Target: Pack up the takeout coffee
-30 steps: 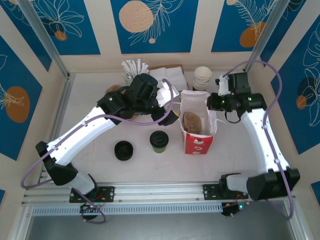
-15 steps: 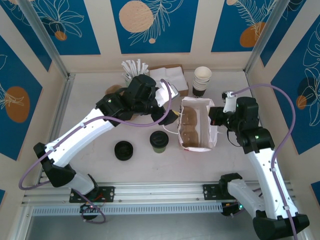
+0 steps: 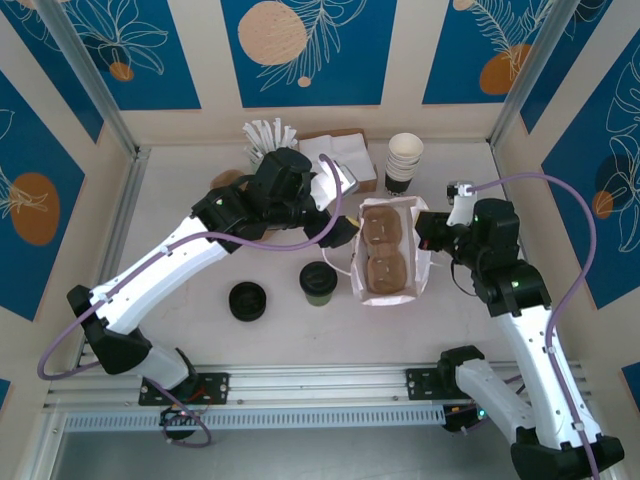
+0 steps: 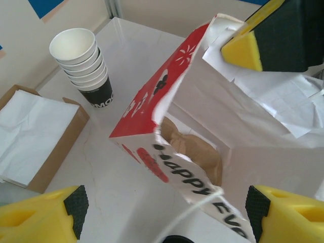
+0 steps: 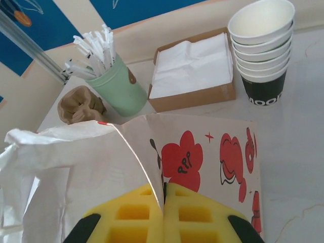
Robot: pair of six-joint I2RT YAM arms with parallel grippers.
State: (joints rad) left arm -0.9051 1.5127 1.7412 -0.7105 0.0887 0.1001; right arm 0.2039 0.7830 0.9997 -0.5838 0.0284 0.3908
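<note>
Both arms at the paper bag, coffee cup standing beside it

The left arm stretches up and right across the table [image 3: 300, 335], wrist bent down, so the left gripper [image 3: 345, 235] sits at the left edge of the bag [image 3: 388, 250]; its fingers are spread wide, with the near wall of the bag beyond their tips and not clamped. The right arm rises folded at the elbow, and the right gripper [image 3: 424, 232] pinches the bag's right rim, yellow pads [image 5: 136, 212] pressed together on the paper. The coffee cup [image 3: 318, 283] stands upright with its lid on, just left of the bag and apart from it. The brown lumps [image 3: 385, 250] inside the bag are hard to identify.
</note>
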